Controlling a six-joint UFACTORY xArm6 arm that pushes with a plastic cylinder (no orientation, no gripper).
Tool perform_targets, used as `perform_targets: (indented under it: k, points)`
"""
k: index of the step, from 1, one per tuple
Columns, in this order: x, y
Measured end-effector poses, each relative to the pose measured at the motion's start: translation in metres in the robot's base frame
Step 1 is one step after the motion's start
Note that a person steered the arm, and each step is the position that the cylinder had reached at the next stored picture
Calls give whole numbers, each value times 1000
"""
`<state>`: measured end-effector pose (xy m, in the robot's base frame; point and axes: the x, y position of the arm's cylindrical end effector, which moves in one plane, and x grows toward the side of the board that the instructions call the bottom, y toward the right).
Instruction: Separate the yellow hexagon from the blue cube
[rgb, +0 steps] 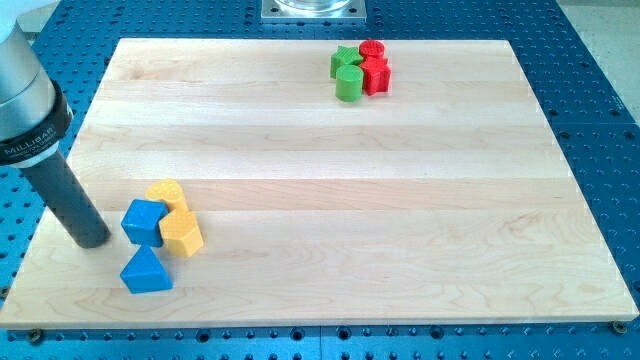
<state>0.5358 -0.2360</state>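
Wooden board (330, 190); rod labelled "MILLIBAR"; my tip (90, 243), no hand, left of blue cube (143, 221) touching yellow hexagon (182, 233).

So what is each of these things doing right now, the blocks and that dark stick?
my tip: on the board, just to the view's left of the blue cube, not clearly touching.
blue cube: pressed against both yellow blocks.
yellow hexagon: touching the blue cube.
other yellow block: behind them, touching.
blue triangle: just below the cluster.
green blocks and red blocks: bunched together at the view's top.
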Motion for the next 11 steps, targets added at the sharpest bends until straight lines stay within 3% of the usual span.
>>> perform_targets:
  k: [1, 2, 3, 4, 6, 7, 9, 10, 11]
  points:
    - [-7, 27]
    - [-13, 101]
    - [-12, 119]
    - [13, 70]
    - [6, 255]
    - [16, 227]
    - [21, 384]
    - [42, 323]
    - [63, 332]
